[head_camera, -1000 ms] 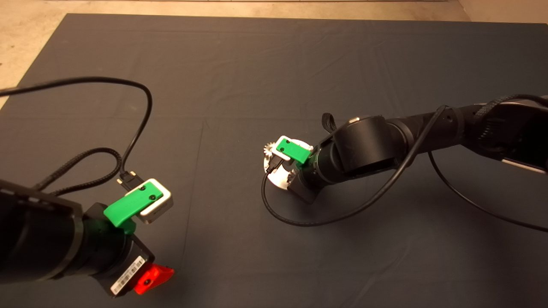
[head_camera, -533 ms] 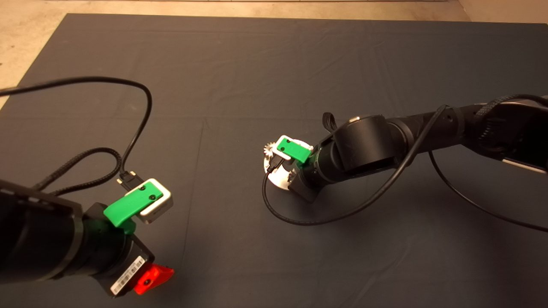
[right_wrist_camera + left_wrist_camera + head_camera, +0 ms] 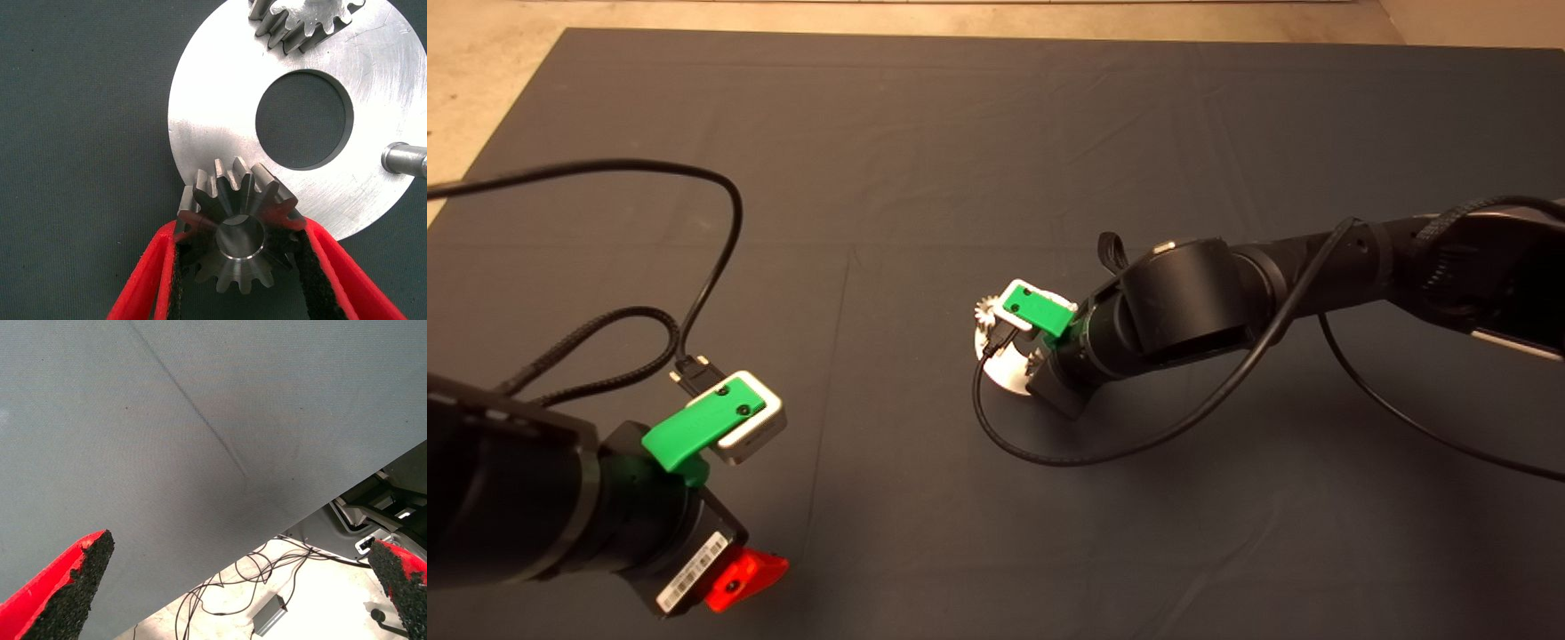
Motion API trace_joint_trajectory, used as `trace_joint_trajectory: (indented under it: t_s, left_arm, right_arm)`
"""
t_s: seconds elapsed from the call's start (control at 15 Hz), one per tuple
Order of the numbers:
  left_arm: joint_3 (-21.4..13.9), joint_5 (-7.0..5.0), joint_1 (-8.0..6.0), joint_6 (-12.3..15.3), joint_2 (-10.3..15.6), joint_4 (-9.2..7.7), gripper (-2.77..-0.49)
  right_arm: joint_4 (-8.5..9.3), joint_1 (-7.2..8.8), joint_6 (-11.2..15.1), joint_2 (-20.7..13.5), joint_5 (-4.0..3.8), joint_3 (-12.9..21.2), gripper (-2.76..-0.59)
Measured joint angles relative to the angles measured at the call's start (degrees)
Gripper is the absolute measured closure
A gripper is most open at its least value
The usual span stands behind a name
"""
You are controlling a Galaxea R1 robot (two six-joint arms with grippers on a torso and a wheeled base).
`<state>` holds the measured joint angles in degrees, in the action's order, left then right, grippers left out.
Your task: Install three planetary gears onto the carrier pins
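The shiny round disc point(image 3: 220, 127) with its centre hole lies mid-mat, mostly under my right wrist in the head view point(image 3: 1003, 369). My right gripper point(image 3: 240, 270) is shut on a dark toothed planetary gear point(image 3: 239, 233) at the disc's rim. No carrier pin sits in its hole. A second gear point(image 3: 307, 20) sits on the disc across the hole and also shows in the head view point(image 3: 987, 309). One bare carrier pin point(image 3: 403, 160) stands at the disc's side. My left gripper point(image 3: 243, 557) hangs open and empty at the mat's near left.
A black cable point(image 3: 1040, 453) loops over the mat just in front of the disc. The left arm's cables point(image 3: 720, 231) curl over the left of the mat. Past the mat's edge, the left wrist view shows floor with loose wires point(image 3: 247, 587).
Almost nothing: the right wrist has shifted a hair over the disc and its cable loop has moved slightly. The left arm has not moved.
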<state>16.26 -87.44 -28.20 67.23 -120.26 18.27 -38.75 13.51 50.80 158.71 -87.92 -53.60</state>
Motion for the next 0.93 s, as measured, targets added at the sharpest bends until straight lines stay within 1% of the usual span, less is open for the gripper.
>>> trace_joint_trajectory:
  t_s: [0.53,0.6,0.93]
  left_arm:
    - [0.0,0.0,-0.13,0.0,0.3,-0.02,-2.77]
    - [0.0,-0.01,-0.13,0.0,0.3,0.0,-2.77]
    - [0.0,-0.02,-0.13,0.0,0.3,0.0,-2.77]
  right_arm:
    - [-0.03,0.0,-0.9,-0.5,0.0,-0.1,-1.02]
    - [-0.03,0.0,-0.9,-0.6,0.08,-0.1,-1.02]
    - [-0.03,0.0,-1.0,-1.0,0.0,0.0,-1.02]
